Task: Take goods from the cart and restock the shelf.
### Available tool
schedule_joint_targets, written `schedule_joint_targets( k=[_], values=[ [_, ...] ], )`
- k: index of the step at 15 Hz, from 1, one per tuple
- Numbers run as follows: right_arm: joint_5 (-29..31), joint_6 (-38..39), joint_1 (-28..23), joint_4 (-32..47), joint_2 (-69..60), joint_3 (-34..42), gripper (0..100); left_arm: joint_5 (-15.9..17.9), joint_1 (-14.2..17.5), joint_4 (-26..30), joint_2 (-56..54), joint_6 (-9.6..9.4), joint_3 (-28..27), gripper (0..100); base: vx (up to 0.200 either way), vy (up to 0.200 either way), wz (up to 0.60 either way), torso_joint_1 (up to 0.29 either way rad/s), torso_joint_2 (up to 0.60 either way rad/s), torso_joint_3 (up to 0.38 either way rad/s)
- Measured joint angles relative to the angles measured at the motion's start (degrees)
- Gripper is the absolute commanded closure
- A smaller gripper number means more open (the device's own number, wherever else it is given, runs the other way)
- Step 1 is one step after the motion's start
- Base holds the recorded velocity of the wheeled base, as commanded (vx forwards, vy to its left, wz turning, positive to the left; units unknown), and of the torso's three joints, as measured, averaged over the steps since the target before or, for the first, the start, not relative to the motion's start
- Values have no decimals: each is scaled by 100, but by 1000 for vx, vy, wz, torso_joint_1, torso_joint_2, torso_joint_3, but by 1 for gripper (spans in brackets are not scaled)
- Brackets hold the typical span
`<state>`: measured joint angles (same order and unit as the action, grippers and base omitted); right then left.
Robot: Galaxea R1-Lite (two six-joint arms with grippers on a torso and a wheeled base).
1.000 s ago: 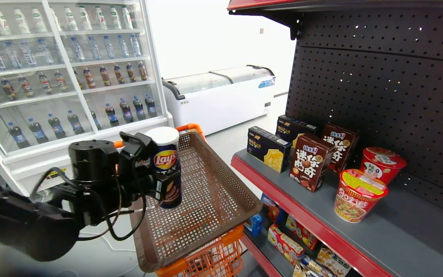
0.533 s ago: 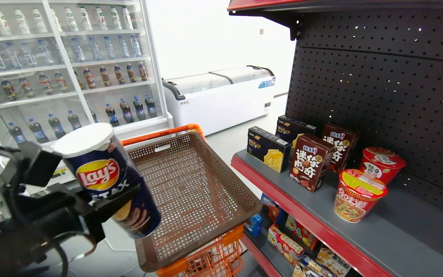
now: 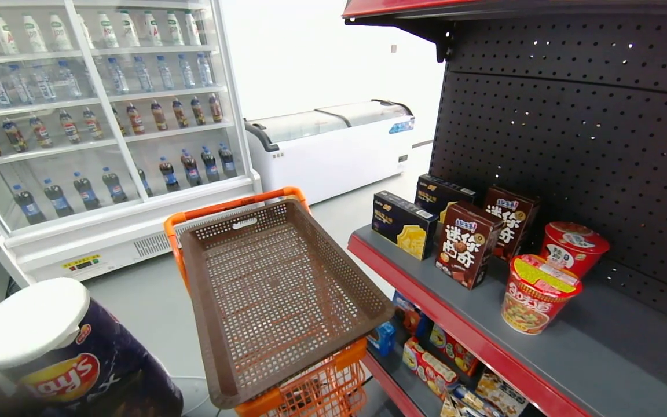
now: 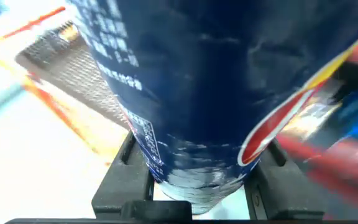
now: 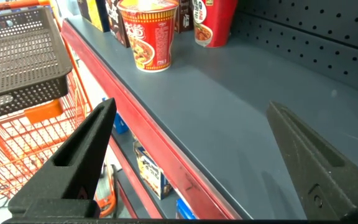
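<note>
While the left gripper (image 4: 194, 183) clamps the can (image 3: 64, 356) between its fingers, the can sits tilted at the head view's lower left, white lid up. It is left of the cart (image 3: 322, 388) and clear of the brown basket (image 3: 197, 301) on top. The right gripper (image 5: 194, 149) hangs spread wide, holding nothing, over bare grey shelf (image 5: 241, 106), near a noodle cup (image 5: 149, 34) and a red cup (image 5: 213, 22). 4 boxes (image 3: 466, 243) stand farther along.
</note>
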<state>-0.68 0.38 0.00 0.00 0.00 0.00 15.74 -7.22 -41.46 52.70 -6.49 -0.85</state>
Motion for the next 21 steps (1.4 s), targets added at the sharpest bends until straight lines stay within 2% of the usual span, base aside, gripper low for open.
schedule_joint_targets(
  k=[1, 2, 5, 10, 15, 21],
  values=[
    [0, 0, 0, 0, 0, 0, 0, 22, 113, 0, -28, -115, 34, 100, 0, 0, 0, 0, 0, 0],
    [0, -2, 0, 0, 0, 0, 0, 33, 179, -9, -28, -104, -9, 100, 0, 0, 0, 0, 0, 0],
    [0, 0, 0, 0, 0, 0, 0, -1, 452, 18, 138, 113, -556, 100, 0, 0, 0, 0, 0, 0],
    [0, 2, 0, 0, 0, 0, 0, -90, 842, 93, 844, 118, -1697, 100, 0, 0, 0, 0, 0, 0],
    [2, -2, 0, 0, 0, 0, 0, -77, 777, 108, 746, -106, -1642, 100, 0, 0, 0, 0, 0, 0],
    [-22, 5, 0, 0, 0, 0, 0, -189, 768, 119, 411, -117, -1182, 100, 0, 0, -100, 0, 0, 0]
  ],
)
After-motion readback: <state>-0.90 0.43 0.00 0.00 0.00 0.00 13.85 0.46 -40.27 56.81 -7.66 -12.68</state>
